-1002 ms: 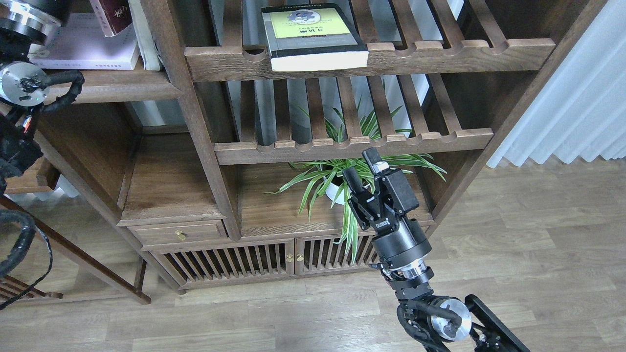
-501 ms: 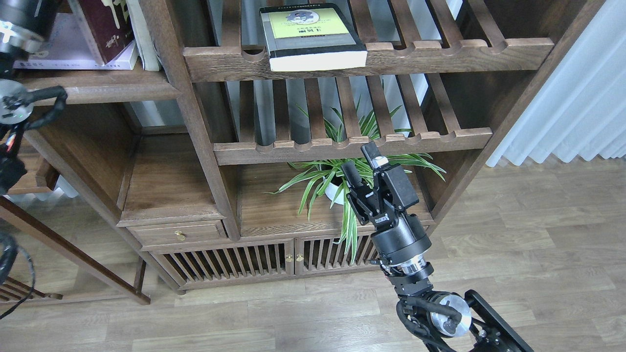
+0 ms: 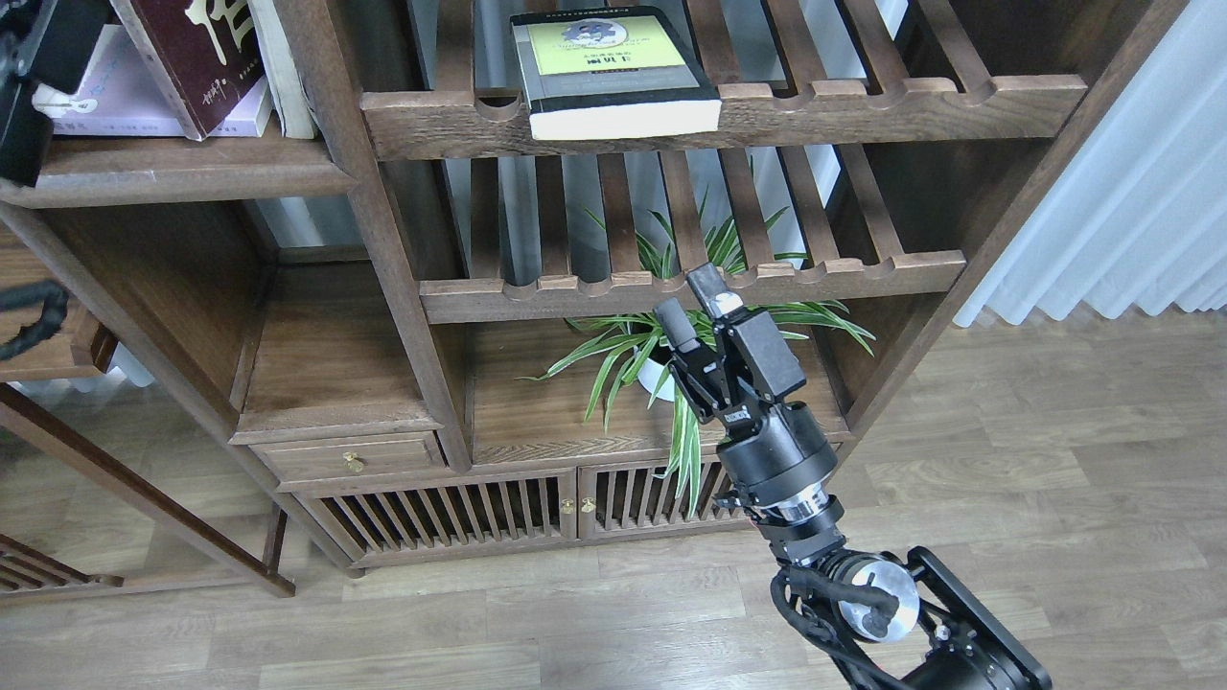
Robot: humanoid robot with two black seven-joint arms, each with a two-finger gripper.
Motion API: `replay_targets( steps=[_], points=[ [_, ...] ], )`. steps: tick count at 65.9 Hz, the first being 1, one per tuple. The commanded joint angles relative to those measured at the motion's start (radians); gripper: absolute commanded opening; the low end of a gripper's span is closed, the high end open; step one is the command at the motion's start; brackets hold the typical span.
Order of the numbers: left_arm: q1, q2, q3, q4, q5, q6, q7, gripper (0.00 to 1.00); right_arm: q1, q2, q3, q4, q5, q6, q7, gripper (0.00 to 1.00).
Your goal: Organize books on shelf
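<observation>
Right tool open, low by plant; black book well above

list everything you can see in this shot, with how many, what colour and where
maroon book: one, white characters, tilted, top-left shelf
lilac book: one, flat, under the maroon one
cream books: thin, count unclear, upright beside them
black book: one, yellow-green panel, flat on top slatted shelf
plant: one, green, white pot, lower compartment
curtain: white, right
floor: grey-brown wood
left gripper: black, top-left edge, state unclear
right gripper: black, open, before the plant
</observation>
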Motion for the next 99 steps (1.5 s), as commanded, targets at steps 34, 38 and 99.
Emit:
replay_targets(
  steps=[34, 38, 99],
  points=[
    [0.379, 0.001, -0.063, -0.105, -0.193, 0.000, 0.189, 1.00, 0.161, 0.000, -0.127, 0.003, -0.058, -0.104, 0.000, 0.88],
    [0.388, 0.001, -0.065, -0.100, -0.194, 0.000, 0.189, 1.00, 0.186, 0.000, -0.141, 0.001, -0.060, -0.142, 0.005, 0.89],
    [0.392, -0.019, -0.074, -0.088, -0.204, 0.000, 0.188, 1.00, 0.424, 0.000, -0.026, -0.059, -0.033, -0.506, 0.085, 0.88]
  ],
)
